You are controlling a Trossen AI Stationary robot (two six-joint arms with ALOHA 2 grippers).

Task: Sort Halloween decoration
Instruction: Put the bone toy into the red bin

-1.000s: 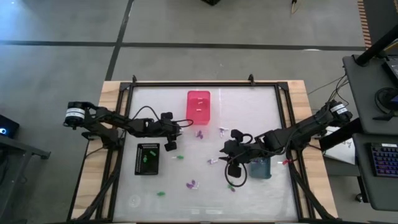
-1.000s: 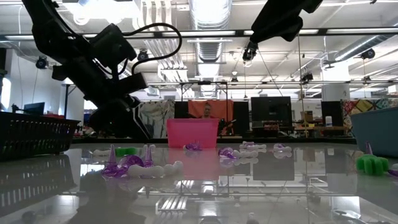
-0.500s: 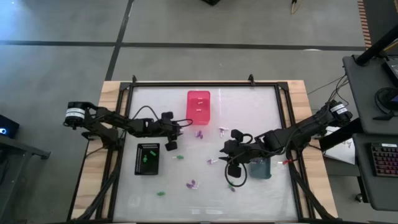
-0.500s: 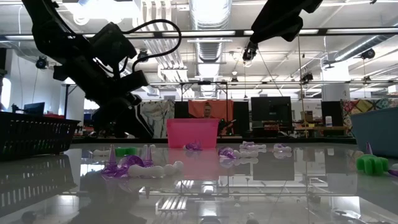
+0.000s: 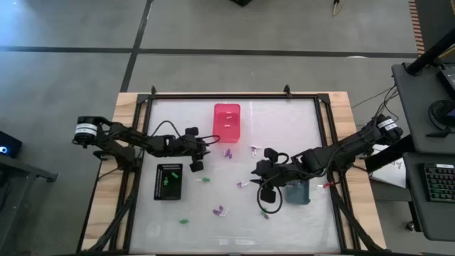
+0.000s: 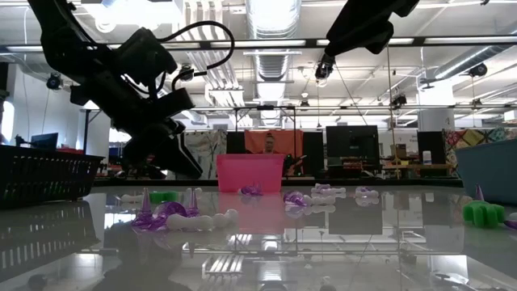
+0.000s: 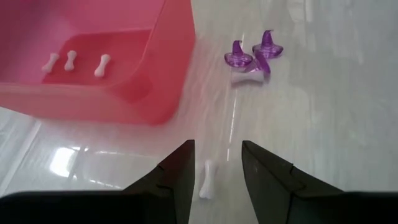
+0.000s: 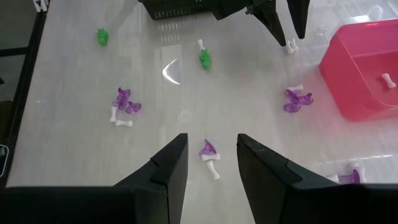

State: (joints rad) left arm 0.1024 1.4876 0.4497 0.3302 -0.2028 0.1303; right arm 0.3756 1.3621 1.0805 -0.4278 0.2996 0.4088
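The Halloween decoration lies scattered over the white table as tiny pieces. A white bone (image 7: 207, 179) lies on the table between the fingertips of my open left gripper (image 7: 217, 146), just near-left of the pink bin (image 5: 227, 121); the fingers do not touch it. Two purple hats (image 7: 254, 53) and another bone (image 7: 245, 78) lie just beyond. Three white bones (image 7: 71, 61) rest in the pink bin. My right gripper (image 8: 211, 138) hangs open above a purple hat (image 8: 208, 149) and bone (image 8: 214, 168) near the table's middle. Green pieces (image 8: 204, 59) lie near the black bin (image 5: 169, 181).
A grey-blue bin (image 5: 297, 192) stands under my right arm at the right. More purple and white pieces (image 5: 220, 210) and a green one (image 5: 183, 221) lie toward the near edge. A dark metal frame (image 5: 323, 128) rims the table.
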